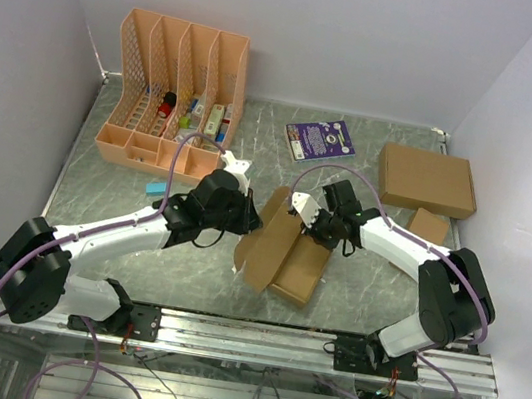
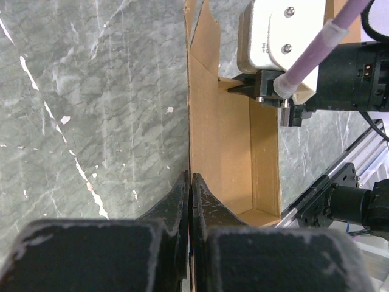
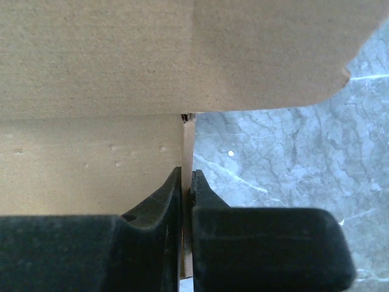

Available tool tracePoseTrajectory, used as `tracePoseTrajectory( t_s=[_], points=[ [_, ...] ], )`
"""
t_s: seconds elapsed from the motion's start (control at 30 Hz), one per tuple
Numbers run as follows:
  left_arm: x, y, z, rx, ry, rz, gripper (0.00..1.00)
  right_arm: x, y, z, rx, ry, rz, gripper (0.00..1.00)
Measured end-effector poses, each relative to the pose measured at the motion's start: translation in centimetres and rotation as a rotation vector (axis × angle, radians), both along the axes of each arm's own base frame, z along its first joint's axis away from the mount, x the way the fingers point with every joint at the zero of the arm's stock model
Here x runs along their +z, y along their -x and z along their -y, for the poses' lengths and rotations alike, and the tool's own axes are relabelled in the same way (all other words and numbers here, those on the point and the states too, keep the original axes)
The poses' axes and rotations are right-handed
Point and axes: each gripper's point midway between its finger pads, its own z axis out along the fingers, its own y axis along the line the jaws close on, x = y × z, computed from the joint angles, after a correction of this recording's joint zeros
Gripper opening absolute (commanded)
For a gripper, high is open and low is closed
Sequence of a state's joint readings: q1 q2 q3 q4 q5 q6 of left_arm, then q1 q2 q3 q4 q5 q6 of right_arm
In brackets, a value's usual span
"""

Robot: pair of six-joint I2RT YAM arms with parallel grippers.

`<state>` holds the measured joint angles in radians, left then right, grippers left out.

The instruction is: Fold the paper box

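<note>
The paper box point(image 1: 284, 248) is plain brown cardboard, partly formed into an open tray with a raised lid panel, in the middle of the table. My left gripper point(image 1: 247, 212) is shut on the top edge of its raised lid panel; in the left wrist view the black fingers point(image 2: 182, 194) pinch the thin lid panel of the box point(image 2: 222, 146). My right gripper point(image 1: 312, 217) is shut on the far side wall; in the right wrist view its fingers point(image 3: 203, 191) clamp a thin cardboard wall point(image 3: 188, 140), with the lid panel point(image 3: 182, 55) above.
A pink file organizer point(image 1: 171, 93) stands at the back left. A purple booklet point(image 1: 320, 139) lies at the back centre. A larger brown cardboard box point(image 1: 427, 180) and a small brown carton point(image 1: 430, 227) lie at the right. A blue item point(image 1: 156, 187) lies near the organizer.
</note>
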<state>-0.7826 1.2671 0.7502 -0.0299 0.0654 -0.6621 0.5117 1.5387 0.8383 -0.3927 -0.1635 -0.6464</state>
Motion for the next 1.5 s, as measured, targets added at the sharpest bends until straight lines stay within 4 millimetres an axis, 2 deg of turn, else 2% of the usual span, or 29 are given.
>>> tracePoseTrajectory(
  t_s=[0.13,0.2,0.27,0.4,0.5,0.7,0.73,0.8,0.87,0.93,1.1,1.27,1.4,1.5],
  points=[
    [0.4,0.0,0.2,-0.006,0.008,0.003,0.07,-0.3,0.0,-0.1,0.002,-0.007,0.006,0.01],
    [0.3,0.0,0.2,-0.007,0.007,0.002,0.07,-0.3,0.0,-0.1,0.004,-0.01,0.01,0.2],
    [0.3,0.0,0.2,-0.007,0.007,0.002,0.07,-0.3,-0.1,-0.1,0.007,-0.01,0.011,0.22],
    [0.3,0.0,0.2,-0.007,0.007,0.002,0.07,-0.5,-0.1,0.0,0.008,-0.005,0.009,0.17],
    [0.4,0.0,0.2,-0.007,0.006,0.003,0.07,-1.0,0.0,0.1,0.006,0.003,-0.004,0.0],
    [0.6,-0.1,0.2,-0.01,0.006,0.007,0.07,-1.0,-0.2,0.1,-0.016,0.003,0.001,0.0],
    [0.7,-0.1,0.3,-0.011,0.005,0.008,0.07,-1.0,-0.2,0.1,-0.019,0.002,0.002,0.04],
    [1.0,-0.2,0.4,-0.013,0.006,0.014,0.07,-0.9,-0.3,0.1,-0.026,0.0,0.005,0.26],
    [1.1,-0.4,0.5,-0.017,0.001,0.017,0.07,-0.9,-0.4,0.1,-0.033,-0.003,0.005,0.42],
    [1.3,-0.5,0.5,-0.02,-0.005,0.022,0.07,-0.8,-0.4,0.2,-0.041,-0.004,0.0,0.48],
    [2.0,-1.2,0.4,-0.024,-0.025,0.051,0.07,1.2,-1.8,0.3,-0.072,-0.076,-0.023,0.67],
    [2.4,-2.6,0.2,-0.033,-0.07,0.095,0.07,4.6,-2.8,-0.6,-0.052,-0.2,-0.023,0.72],
    [2.6,-3.5,0.2,-0.059,-0.114,0.136,0.07,8.3,-4.0,-2.1,-0.02,-0.326,-0.017,0.72],
    [3.3,-4.6,0.1,-0.079,-0.153,0.183,0.07,10.4,-4.7,-2.4,-0.018,-0.406,-0.004,0.73]
  ],
)
